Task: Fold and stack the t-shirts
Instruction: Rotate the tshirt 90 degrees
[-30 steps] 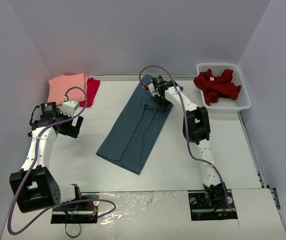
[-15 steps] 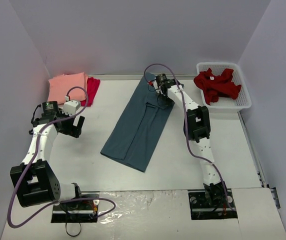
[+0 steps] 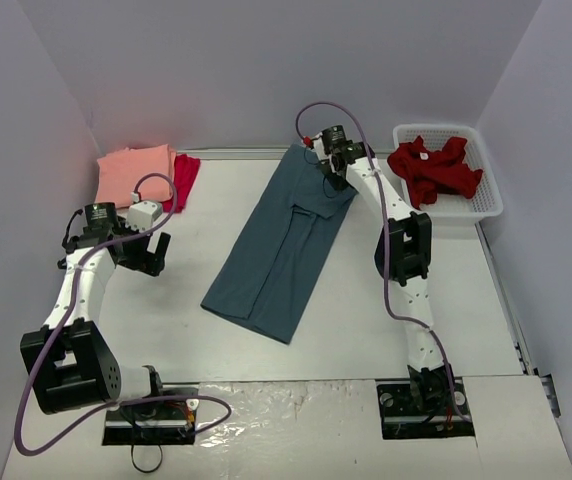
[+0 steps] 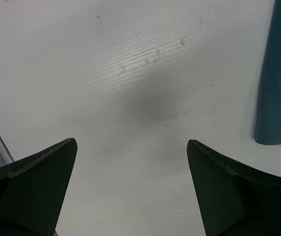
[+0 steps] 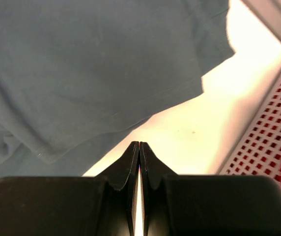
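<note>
Blue shirt [image 3: 276, 250] has been dragged back & laid straight by R gripper [image 5: 139, 144] (shut, no cloth seen held); L gripper [image 4: 131, 141] open, idle; cross-fold judged next.

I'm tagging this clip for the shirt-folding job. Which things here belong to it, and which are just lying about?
Part of the job:
slate-blue t-shirt, spread on the table
salmon-pink t-shirt, folded
crimson t-shirt, beside the pink one
dark red t-shirt, crumpled in the basket

Just there:
white basket
table
</note>
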`<act>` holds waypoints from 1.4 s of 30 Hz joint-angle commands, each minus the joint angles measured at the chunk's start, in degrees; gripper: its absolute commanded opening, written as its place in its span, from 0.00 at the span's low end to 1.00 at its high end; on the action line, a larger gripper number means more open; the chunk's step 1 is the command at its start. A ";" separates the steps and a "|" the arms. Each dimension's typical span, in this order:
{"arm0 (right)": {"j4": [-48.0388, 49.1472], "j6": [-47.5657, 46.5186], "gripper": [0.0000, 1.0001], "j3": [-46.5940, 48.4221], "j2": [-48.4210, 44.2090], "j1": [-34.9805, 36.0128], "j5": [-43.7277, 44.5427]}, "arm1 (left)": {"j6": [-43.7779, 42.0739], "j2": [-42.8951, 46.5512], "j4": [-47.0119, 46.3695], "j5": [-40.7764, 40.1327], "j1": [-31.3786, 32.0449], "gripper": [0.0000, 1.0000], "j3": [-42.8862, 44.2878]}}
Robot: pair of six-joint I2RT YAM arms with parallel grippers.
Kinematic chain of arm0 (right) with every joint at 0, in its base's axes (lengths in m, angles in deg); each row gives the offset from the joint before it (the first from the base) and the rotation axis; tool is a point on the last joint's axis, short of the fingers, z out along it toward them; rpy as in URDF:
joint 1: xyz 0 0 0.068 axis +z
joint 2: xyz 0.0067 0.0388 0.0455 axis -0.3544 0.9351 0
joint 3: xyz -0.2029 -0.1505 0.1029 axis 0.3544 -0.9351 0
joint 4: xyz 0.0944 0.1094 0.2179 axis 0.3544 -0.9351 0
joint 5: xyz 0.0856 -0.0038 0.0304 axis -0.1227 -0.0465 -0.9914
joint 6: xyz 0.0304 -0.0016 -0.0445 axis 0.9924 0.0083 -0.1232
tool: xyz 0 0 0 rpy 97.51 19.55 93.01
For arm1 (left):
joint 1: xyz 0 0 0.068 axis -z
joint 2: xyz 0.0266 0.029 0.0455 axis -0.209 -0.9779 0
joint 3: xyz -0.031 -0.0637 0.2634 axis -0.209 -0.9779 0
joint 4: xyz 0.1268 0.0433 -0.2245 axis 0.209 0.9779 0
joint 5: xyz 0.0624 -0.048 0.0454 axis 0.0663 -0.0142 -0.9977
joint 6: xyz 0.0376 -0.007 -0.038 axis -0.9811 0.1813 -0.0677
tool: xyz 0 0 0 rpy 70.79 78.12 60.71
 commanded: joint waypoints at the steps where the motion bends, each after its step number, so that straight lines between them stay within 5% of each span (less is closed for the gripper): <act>1: -0.24 1.04 0.00 3.45 2.48 -0.28 2.03 | -0.32 0.47 0.89 0.68 0.23 0.94 2.40; 42: 1.43 -0.18 0.00 5.03 12.07 -1.16 -7.10 | -0.58 -0.85 0.53 -2.84 0.14 0.94 1.26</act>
